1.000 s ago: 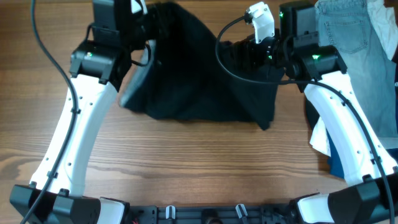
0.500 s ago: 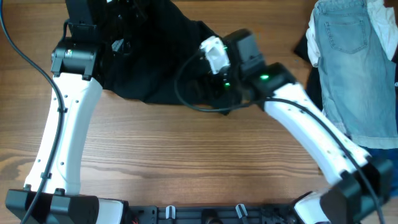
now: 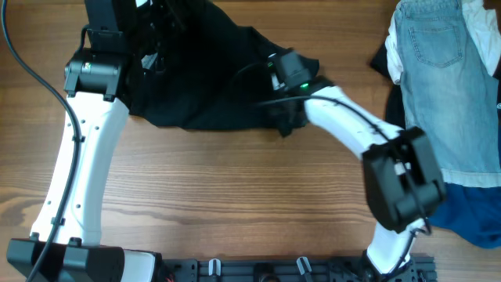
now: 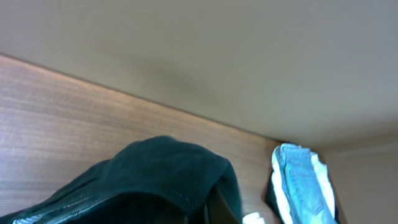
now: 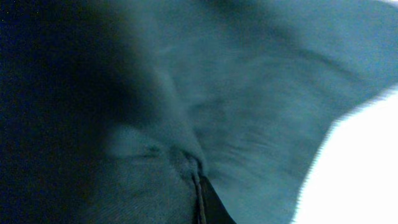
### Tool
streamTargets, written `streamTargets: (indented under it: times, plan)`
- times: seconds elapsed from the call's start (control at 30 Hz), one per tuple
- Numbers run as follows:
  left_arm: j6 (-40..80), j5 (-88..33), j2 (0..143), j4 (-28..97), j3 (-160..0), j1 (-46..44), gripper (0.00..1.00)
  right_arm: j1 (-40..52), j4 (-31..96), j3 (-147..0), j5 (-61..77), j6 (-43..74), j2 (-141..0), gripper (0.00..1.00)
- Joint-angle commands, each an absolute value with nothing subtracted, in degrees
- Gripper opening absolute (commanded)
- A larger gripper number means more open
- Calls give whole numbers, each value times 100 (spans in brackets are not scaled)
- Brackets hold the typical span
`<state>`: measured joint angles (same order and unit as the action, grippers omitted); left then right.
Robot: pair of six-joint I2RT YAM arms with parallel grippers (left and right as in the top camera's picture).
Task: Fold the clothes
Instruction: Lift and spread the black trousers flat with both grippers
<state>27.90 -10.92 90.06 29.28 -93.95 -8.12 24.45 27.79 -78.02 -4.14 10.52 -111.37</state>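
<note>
Cloth is what both arms are after: the black garment [image 3: 211, 86] is held up off the desk at its far left end, the rest hanging down to the desk [image 3: 235, 196], and each arm meets it at an opposite end, which looks like a bid to spread it or carry one edge across for a fold. The left end effector [image 3: 153, 35] sits at the far left corner, buried in dark folds. From its own wrist view the black garment [image 4: 155, 174] humps up close in front of the lens, as though draped over the fingers, and they are clamped shut on the fabric. The right arm stretches across from the near right, and the right end effector [image 3: 275, 94] presses into the near right corner of the same garment. Its wrist view is mostly blurred dark cloth [image 5: 249, 93] with a pale patch [image 5: 360, 180] at one side, but the gripper is shut. Off at the far right, well apart, the denim garment [image 3: 438, 70], a white garment [image 3: 479, 16] and a dark blue garment [image 3: 462, 215] wait in a heap, seemingly parked there to keep the working area free.
</note>
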Motion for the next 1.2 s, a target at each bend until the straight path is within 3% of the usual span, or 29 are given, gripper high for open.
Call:
streamTargets:
  times: [0.0,0.37,0.57,0.77,1.0,1.17]
  plan:
    - [2394,-858,8458,3057,-9570,-738,4,1623,2950,-7876,-163,707,-9848,4]
    - [2117,-781,6154,3363,-9570,-950,4,185,4362,-8523,-231,10,-5819,4]
    - [2021,-711,5094,3472,-9570,-969,4,126,4265,-8744,-819,-27,-4504,4]
    - [2005,-307,5760,4156,-9570,-969,4,126,4150,-8742,-438,-255,-5699,4]
    - [1986,64,7885,4403,-9570,-967,4,126,3411,-8742,510,-438,-8803,4]
    - [1984,733,9776,3977,-9570,-937,4,172,1304,-8742,1125,-322,-11168,4]
